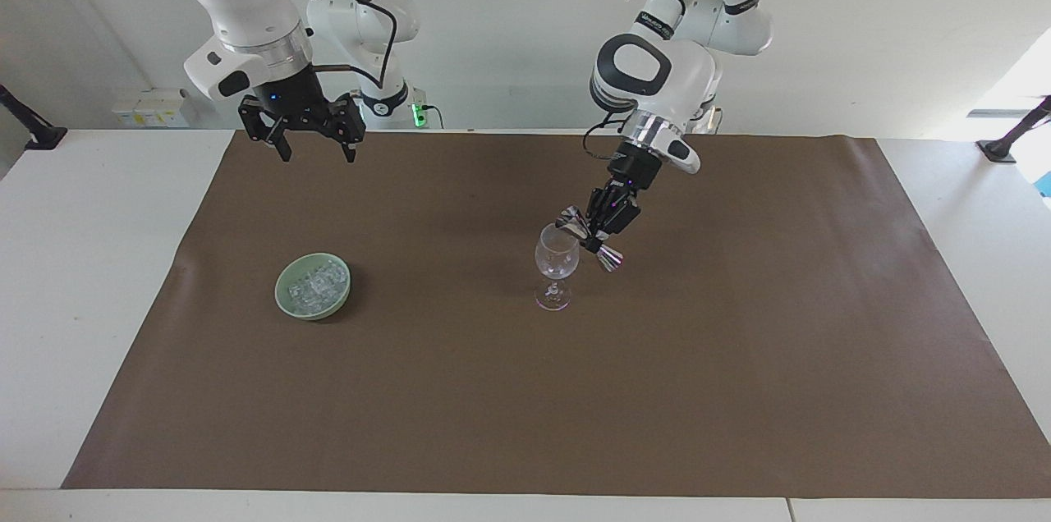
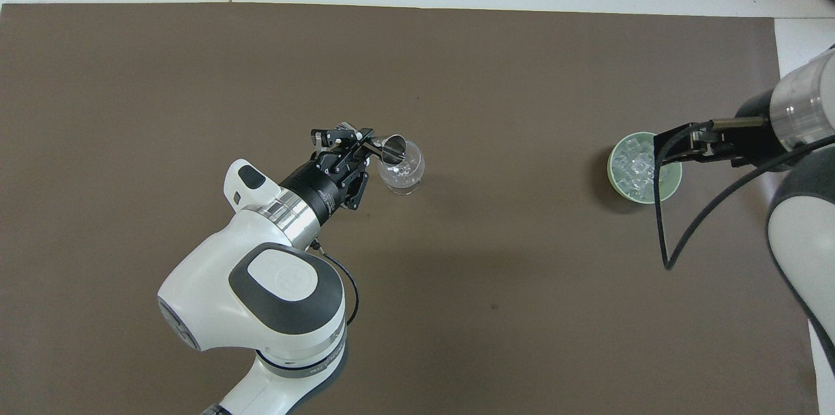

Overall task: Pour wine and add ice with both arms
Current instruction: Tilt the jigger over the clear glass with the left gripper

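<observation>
A white table carries a wide brown mat that covers most of its top, with a pale wall rising at the robots' end. Near the middle of the mat stands a clear wine glass, upright on its stem and foot. The left arm reaches down toward it from its base, and the left gripper is clamped shut on a small metal jigger, a double-ended measuring cup. The jigger is tilted steeply, its one mouth leaning over the rim of the glass and its other end pointing down and away toward the left arm's end of the table. In the overhead view the jigger's open mouth overlaps the edge of the glass's bowl. Whether any liquid is running from it cannot be told. Toward the right arm's end of the table, well apart from the glass, sits a pale green bowl holding the ice, a heap of small clear cubes. The right arm waits, with the right gripper hanging in the air over the mat near the bowl, its two fingers spread wide and empty. From above, that gripper overlaps the bowl's rim, though it is raised well clear of it.
</observation>
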{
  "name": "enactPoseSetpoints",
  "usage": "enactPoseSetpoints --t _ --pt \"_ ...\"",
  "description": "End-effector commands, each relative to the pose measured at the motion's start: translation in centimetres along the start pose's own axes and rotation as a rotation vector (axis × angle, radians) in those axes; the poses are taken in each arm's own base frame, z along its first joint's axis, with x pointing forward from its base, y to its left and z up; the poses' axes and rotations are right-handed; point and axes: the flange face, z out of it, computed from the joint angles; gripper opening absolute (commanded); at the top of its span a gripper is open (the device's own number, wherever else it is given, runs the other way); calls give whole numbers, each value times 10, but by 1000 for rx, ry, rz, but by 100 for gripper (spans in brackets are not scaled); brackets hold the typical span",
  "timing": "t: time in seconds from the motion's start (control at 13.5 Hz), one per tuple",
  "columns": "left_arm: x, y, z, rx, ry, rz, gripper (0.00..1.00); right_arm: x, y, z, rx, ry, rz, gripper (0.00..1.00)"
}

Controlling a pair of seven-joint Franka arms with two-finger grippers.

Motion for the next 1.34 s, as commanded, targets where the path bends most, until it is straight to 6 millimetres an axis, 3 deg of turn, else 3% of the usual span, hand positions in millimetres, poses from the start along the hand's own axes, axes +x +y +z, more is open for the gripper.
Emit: enactPoseSetpoints --t 0.0,1.26 --pt "-3 4 0 -15 24 45 0 -7 2 -2 19 0 -15 100" --pt "-10 9 2 -38 89 227 0 -7 2 -1 19 -3 -15 100"
